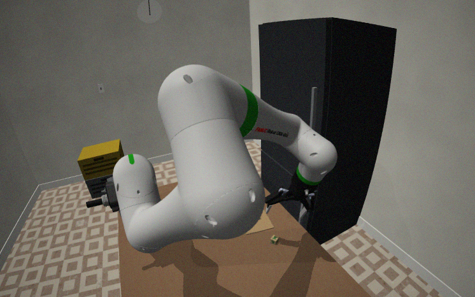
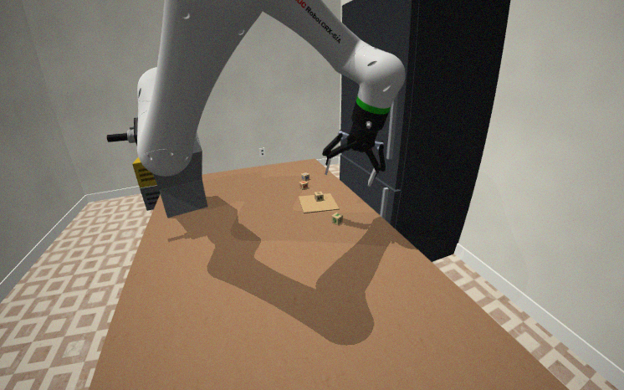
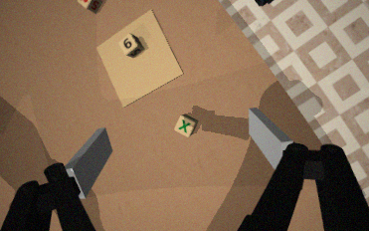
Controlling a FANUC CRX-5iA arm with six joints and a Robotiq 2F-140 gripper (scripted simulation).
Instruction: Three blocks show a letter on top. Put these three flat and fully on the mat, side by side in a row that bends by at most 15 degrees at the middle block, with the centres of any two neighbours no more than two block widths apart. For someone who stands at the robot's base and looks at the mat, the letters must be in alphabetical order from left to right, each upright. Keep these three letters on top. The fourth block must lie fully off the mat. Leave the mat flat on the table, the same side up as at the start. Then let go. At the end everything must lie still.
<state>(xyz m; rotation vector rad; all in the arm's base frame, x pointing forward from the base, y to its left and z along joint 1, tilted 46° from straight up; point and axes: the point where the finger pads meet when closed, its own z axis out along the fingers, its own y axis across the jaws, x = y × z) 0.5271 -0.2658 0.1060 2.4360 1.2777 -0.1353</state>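
Note:
A small tan mat [image 3: 139,58] lies on the brown table and also shows in the exterior view [image 2: 318,203]. A block with a black 6 on top [image 3: 131,44] [image 2: 319,196] sits on the mat. A block with a green X [image 3: 185,124] [image 2: 336,218] [image 1: 274,239] lies on the table beside the mat. A block with red marking [image 2: 304,184] lies beyond the mat, cut off at the top edge of the wrist view [image 3: 92,4]. A block with blue marking [image 2: 305,177] lies just past it. My gripper [image 3: 178,130] [image 2: 350,161] is open and empty, high above the X block.
A tall dark cabinet [image 2: 421,120] stands close to the right of the gripper. A yellow and grey box [image 1: 99,166] stands on the floor behind the arm's base. The table's right edge [image 3: 258,65] runs close by the mat, with patterned floor beyond it.

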